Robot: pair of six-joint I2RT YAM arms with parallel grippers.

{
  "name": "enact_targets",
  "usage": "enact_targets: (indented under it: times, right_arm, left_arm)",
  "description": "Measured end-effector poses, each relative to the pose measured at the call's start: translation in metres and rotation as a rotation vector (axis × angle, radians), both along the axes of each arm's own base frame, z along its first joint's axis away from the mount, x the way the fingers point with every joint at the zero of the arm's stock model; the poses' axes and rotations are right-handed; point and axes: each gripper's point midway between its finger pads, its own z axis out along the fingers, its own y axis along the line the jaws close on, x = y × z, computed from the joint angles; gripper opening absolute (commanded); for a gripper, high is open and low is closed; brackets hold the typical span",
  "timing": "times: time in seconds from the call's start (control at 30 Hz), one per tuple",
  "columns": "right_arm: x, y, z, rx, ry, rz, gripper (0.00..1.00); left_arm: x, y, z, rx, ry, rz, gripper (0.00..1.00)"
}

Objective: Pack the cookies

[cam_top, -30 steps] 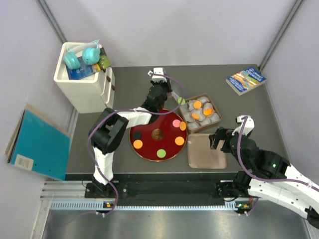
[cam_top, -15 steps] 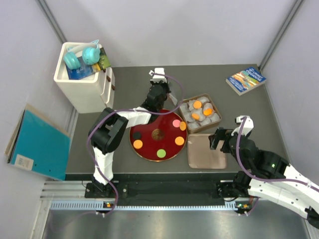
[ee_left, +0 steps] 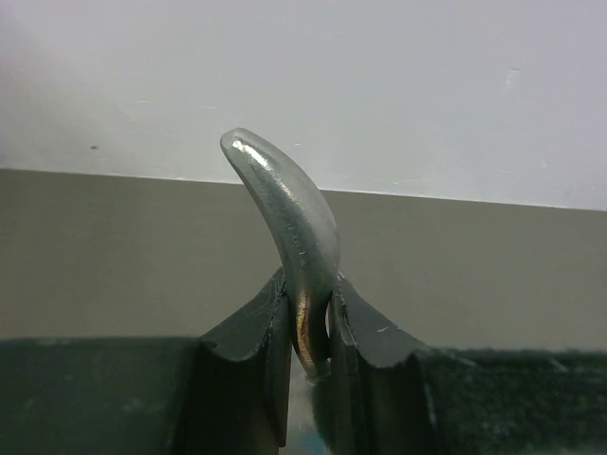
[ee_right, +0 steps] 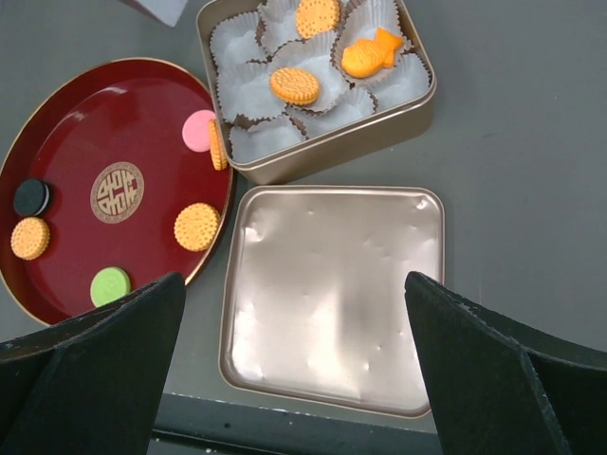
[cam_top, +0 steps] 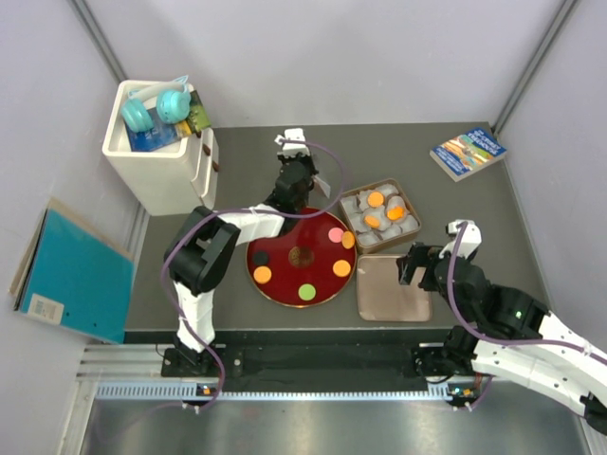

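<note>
Overhead, the red plate (cam_top: 283, 284) sits mid-surface, with the gold tin (ee_right: 327, 152) just beside it at 2 o'clock and the tin's flat lid (ee_right: 332, 294) just beside it at 4 o'clock. The dark surface (cam_top: 247, 152) also carries a white bin (cam_top: 156, 175) at 10 o'clock of the plate and a book (cam_top: 468, 152) at the far right.

Cookies (ee_right: 196, 226), location noted: six are at the plate and three are in the tin.
- Around the plate's central emblem (ee_right: 117, 191) in the overhead view, the pink cookie (ee_right: 197, 130) lies at 2 o'clock, an orange one at 4, the green cookie (ee_right: 109, 284) at 6, an orange one at 8 and the black cookie (ee_right: 31, 197) at 9.
- A further orange cookie stands on edge at the plate rim, against the tin's wall.
- Inside the tin, two round orange cookies and the fish-shaped orange cookie (ee_right: 370, 55) rest in white paper cups (ee_right: 251, 43). The other cups hold nothing.

Left end effector (ee_left: 308, 294): it is positioned beyond the far rim of the plate, at 12 o'clock, and aimed toward the back wall. Its jaws are nearly together, clamped on a curved metal tool (ee_left: 285, 209) that rises between them. The tool's other end is out of sight.

Right end effector (ee_right: 294, 284): it hangs above the lid, at the lid's 1 o'clock corner in the overhead view. Its jaws are spread to full width, with nothing between them and no contact with the lid.
</note>
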Motion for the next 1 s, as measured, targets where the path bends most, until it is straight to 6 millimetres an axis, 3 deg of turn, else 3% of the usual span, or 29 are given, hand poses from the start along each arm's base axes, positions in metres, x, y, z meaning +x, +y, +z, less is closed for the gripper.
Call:
enact_targets:
  times: [0.1,0.17,0.33,0.47,0.7,0.83,1.0]
  right_arm:
    - [0.001,0.001,-0.002,-0.011,0.007,0.001,0.99]
    - [0.001,0.003,-0.003,-0.015,0.012,0.002,0.99]
    - [0.003,0.007,-0.011,-0.030,0.028,0.009,0.99]
    - [0.003,0.011,-0.016,-0.039,0.043,0.020,0.99]
    - [0.002,0.017,-0.016,-0.018,0.052,0.032,0.99]
    - [0.001,0.019,-0.016,0.000,0.061,0.033,0.99]
    - [0.000,0.020,-0.019,0.012,0.070,0.030,0.99]
  left_arm:
    - [-0.003,0.024,-0.004,-0.036,0.024,0.045,0.00]
    - [-0.007,0.046,0.006,-0.071,0.020,0.076,0.00]
    - [-0.039,0.089,0.019,-0.187,0.022,0.088,0.00]
    - [-0.069,0.082,0.011,-0.287,0.051,-0.012,0.00]
    - [-0.109,0.057,-0.048,-0.330,0.195,-0.138,0.00]
    - [-0.123,0.061,-0.069,-0.309,0.236,-0.138,0.00]
    - [-0.130,0.070,-0.074,-0.302,0.219,-0.123,0.00]
